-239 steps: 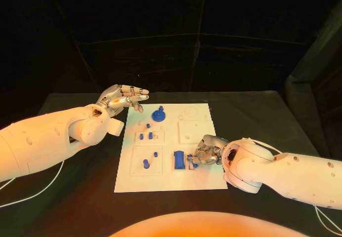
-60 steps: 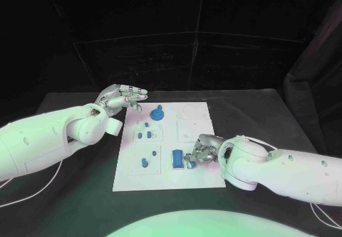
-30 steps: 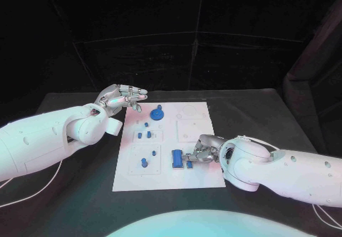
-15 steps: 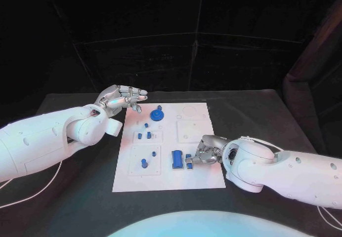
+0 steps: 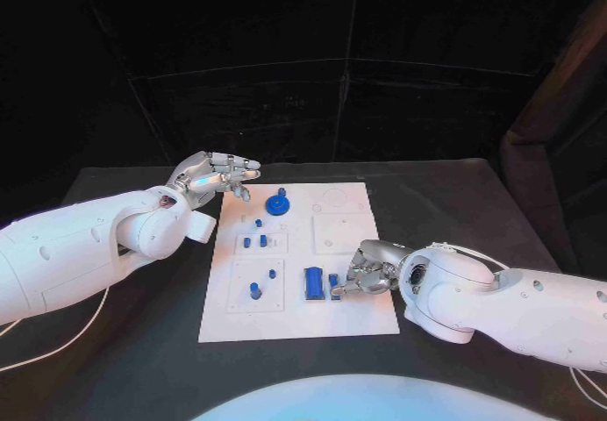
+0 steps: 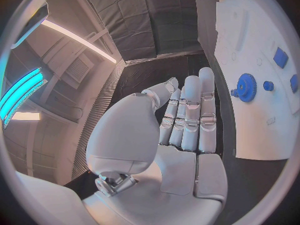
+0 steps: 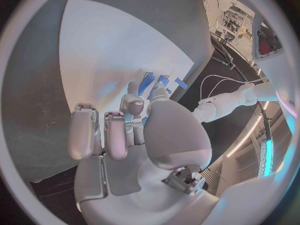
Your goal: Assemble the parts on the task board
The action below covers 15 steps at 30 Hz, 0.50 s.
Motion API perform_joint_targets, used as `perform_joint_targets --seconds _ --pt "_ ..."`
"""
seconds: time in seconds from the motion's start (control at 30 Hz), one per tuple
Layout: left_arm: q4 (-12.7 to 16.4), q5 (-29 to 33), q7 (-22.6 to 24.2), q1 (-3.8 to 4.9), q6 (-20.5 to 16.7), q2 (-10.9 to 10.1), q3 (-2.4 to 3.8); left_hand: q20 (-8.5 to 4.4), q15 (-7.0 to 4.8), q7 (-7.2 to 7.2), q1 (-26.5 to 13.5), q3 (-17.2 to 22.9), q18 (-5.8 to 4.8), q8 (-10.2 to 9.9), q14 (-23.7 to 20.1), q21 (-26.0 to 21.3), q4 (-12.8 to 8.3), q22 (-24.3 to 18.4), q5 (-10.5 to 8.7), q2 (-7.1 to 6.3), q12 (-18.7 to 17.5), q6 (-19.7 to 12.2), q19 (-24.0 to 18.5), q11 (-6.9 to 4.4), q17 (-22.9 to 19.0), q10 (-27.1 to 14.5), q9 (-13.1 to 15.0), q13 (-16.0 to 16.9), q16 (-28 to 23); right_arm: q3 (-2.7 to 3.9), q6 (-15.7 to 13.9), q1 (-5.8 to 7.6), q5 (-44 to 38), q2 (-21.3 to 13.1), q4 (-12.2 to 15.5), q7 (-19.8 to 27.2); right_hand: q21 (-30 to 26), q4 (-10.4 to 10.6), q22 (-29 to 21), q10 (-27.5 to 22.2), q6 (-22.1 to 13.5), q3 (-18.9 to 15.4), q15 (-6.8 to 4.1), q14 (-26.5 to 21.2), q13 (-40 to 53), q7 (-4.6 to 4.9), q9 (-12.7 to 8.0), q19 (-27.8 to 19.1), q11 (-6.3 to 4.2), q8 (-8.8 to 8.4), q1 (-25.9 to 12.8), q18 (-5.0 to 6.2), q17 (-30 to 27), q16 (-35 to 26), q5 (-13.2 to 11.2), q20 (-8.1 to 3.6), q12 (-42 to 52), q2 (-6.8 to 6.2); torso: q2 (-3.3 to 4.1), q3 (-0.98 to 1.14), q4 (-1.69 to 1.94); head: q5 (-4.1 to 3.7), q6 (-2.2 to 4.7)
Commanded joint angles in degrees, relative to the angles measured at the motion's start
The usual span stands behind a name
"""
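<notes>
Fingers of right robot hand pinching small blue part at lower-centre task board; left robot hand upper left, spread, empty.

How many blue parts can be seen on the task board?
9: gear, small part behind it, small peg, two blocks, two pegs, long block, one at right hand. Others may be hidden.
</notes>
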Motion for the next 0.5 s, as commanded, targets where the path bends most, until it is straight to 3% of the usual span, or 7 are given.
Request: perform_joint_targets --seconds 0.03,0.5 --pt "0.01 0.15 0.33 0.09 0.34 0.08 0.04 0.10 0.08 0.00 0.10 -0.13 0.79 0.18 -0.28 -0.22 -0.19 -0.05 0.33 0.60 0.31 -0.13 -0.32 0.12 -0.05 -0.46 0.00 -0.05 0.02 0.00 0.89 0.05 0.14 -0.06 0.00 1.15 -0.30 -0.83 -0.07 -0.44 -0.33 -0.06 0.15 4.31 -0.23 0.09 0.13 -0.21 0.06 -0.34 1.63 -0.79 6.33 -0.32 -0.22 0.18 -0.51 -0.13 0.03 -0.02 0.08 0.01 -0.06" --pt "0.02 0.15 0.23 0.09 0.19 0.05 0.04 0.10 0.08 0.00 0.10 -0.13 0.79 0.18 -0.28 -0.22 -0.19 -0.05 0.33 0.60 0.31 -0.13 -0.32 0.12 -0.05 -0.46 0.00 -0.05 0.02 0.00 1.52 0.05 0.16 0.43 -0.89 0.90 -0.37 -2.02 -0.12 -0.52 -0.37 0.13 0.19 4.30 -0.56 0.16 0.25 -0.26 0.09 -0.42 4.06 -0.77 6.22 -0.41 -0.37 0.23 -1.04 -0.04 0.04 -0.03 0.09 0.08 -0.24"
